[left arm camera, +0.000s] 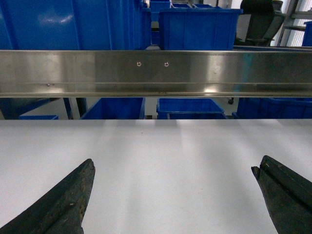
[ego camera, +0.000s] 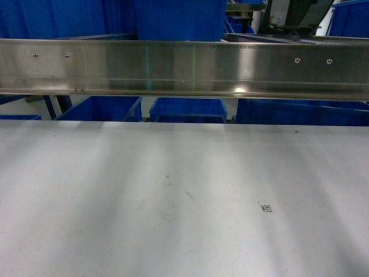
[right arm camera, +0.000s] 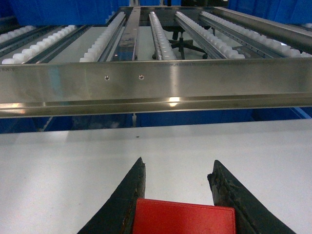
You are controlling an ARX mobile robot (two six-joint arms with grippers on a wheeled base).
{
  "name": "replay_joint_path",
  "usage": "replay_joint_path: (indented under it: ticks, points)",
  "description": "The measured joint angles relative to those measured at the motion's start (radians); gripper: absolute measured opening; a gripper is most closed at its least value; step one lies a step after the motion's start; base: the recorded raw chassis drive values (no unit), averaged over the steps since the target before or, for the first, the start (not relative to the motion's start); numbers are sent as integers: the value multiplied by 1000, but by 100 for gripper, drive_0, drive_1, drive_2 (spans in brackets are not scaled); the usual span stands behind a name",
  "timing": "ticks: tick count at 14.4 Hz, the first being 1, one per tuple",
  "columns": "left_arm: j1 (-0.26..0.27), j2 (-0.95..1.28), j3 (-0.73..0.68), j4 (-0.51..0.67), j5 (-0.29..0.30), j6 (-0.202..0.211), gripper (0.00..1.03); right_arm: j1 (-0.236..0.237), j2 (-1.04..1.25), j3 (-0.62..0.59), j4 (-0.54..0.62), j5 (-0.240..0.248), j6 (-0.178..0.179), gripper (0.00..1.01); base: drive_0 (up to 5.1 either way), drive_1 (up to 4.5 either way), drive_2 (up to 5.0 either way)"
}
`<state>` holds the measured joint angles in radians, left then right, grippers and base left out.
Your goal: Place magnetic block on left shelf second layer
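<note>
**Block in my right jaws, rack dead ahead**

My right gripper (right arm camera: 178, 183) holds the magnetic block (right arm camera: 184, 217) between its dark fingers (right arm camera: 127, 195), which pinch the block's two sides — I judge this a carry hold, kept high over the white tabletop (right arm camera: 63, 165) for travel. The block is plain red, matte, flat-faced with a slightly rounded top edge. My left gripper (left arm camera: 173, 183) hangs wide apart, empty, likely just kept clear. Ahead runs the steel rail (right arm camera: 156, 83) of a rack level — white roller tracks (right arm camera: 161, 34) behind it. Blue bins (ego camera: 187, 109) beyond.
</note>
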<state>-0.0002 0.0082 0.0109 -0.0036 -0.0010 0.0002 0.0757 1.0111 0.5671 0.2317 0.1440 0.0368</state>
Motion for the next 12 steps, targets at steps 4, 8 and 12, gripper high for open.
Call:
replay_joint_path:
  ticks: [4, 8, 12]
  points:
    - [0, 0, 0, 0, 0, 0, 98, -21, 23, -18, 19, -22, 45, 33, 0, 0, 0]
    - [0, 0, 0, 0, 0, 0, 98, -43, 18, -26, 58, -50, 22, 33, 0, 0, 0]
    - [0, 0, 0, 0, 0, 0, 98, -43, -4, -35, 77, -72, -31, 33, 0, 0, 0]
